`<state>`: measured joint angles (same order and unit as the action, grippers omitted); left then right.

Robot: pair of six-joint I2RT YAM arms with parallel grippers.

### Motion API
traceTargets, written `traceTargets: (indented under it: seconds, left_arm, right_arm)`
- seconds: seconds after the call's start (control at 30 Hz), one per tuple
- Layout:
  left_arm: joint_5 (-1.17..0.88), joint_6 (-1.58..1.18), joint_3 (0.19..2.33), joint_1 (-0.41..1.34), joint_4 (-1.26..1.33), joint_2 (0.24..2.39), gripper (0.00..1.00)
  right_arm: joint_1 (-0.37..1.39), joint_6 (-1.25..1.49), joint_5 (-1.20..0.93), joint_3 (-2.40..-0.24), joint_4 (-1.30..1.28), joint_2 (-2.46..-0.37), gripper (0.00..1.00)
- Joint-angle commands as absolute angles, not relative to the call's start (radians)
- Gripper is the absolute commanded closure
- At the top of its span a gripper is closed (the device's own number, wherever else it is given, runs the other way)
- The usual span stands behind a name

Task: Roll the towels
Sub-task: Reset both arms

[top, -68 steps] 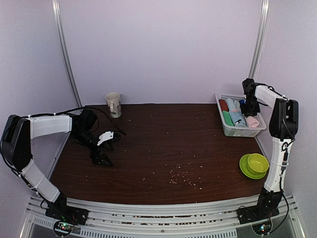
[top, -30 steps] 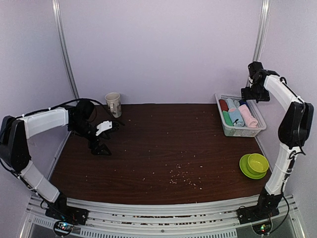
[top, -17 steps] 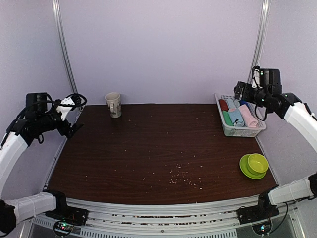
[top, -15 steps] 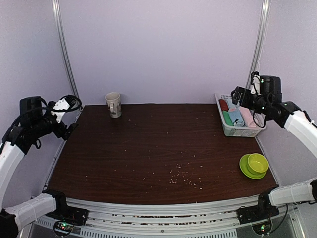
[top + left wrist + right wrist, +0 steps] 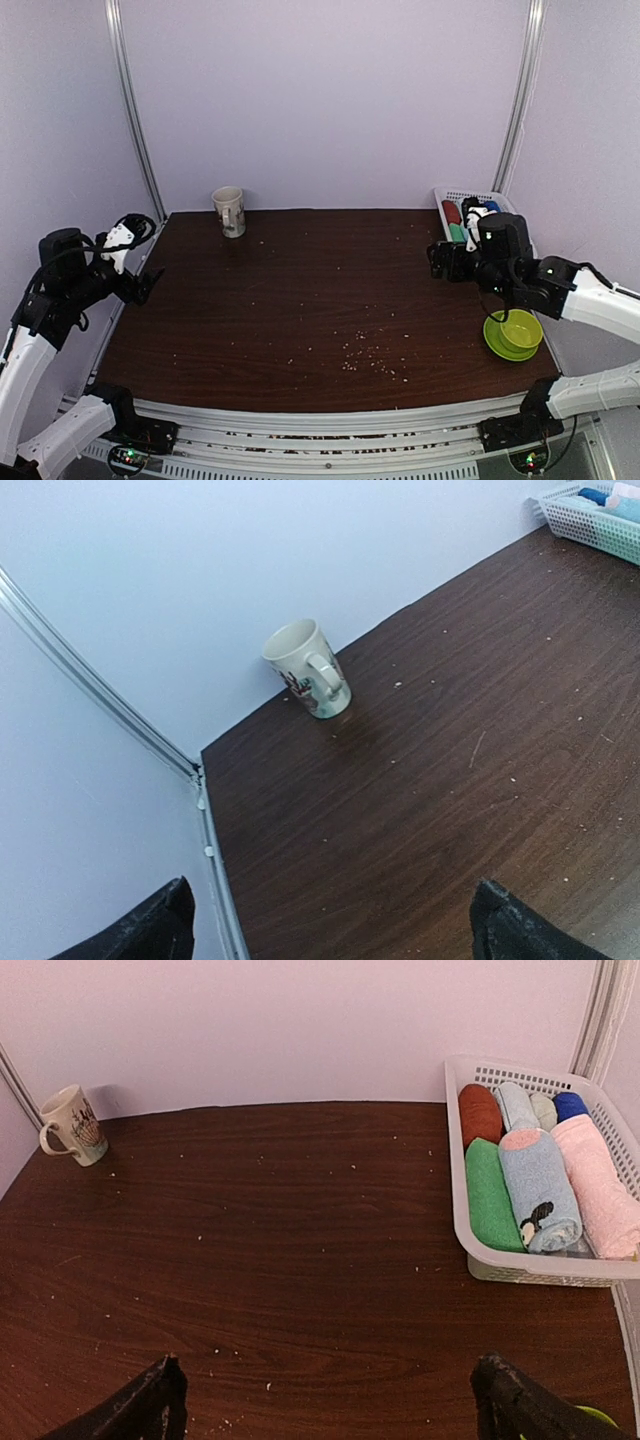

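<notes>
- Brown table (image 5: 300,320), overhead: nothing unrolled lies on it; the rolling looks finished, so parking should stay clear of the green bowl (image 5: 515,332).
- Left wrist: left gripper (image 5: 335,925) gapes wide, empty, facing the mug (image 5: 307,667).
- Right wrist: right gripper (image 5: 330,1400) equally wide, empty; rolled towels (image 5: 540,1185) pack the white basket (image 5: 530,1270).

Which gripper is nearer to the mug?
Left. The left gripper is by the table's left edge, left of the mug; the right gripper is far across, near the basket.

Soft cloth towels (image 5: 538,1185), plastic basket (image 5: 520,1270), matt wood-grain table (image 5: 300,1260), perhaps ceramic mug (image 5: 75,1125).
</notes>
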<state>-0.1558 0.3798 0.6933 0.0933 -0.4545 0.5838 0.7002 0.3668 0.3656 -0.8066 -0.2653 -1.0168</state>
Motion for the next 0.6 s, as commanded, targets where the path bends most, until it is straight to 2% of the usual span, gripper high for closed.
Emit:
traceTargets:
  seconds: [0.0, 0.2, 0.33, 0.57]
  left_arm:
    - [-0.234, 0.31, 0.654, 0.093, -0.355, 0.548, 0.02]
    - [-0.241, 0.348, 0.617, 0.091, -0.41, 0.453, 0.02]
    - [-0.235, 0.353, 0.633, 0.071, -0.42, 0.469, 0.02]
    - [-0.365, 0.375, 0.65, -0.009, -0.449, 0.441, 0.02]
  right_arm:
    - [0.728, 0.361, 0.469, -0.76, -0.33, -0.92, 0.0]
    - [0.73, 0.362, 0.477, -0.693, -0.347, -0.739, 0.0]
    - [0.729, 0.334, 0.497, -0.677, -0.381, -0.685, 0.0]
    - [0.73, 0.336, 0.47, -0.672, -0.384, -0.626, 0.0]
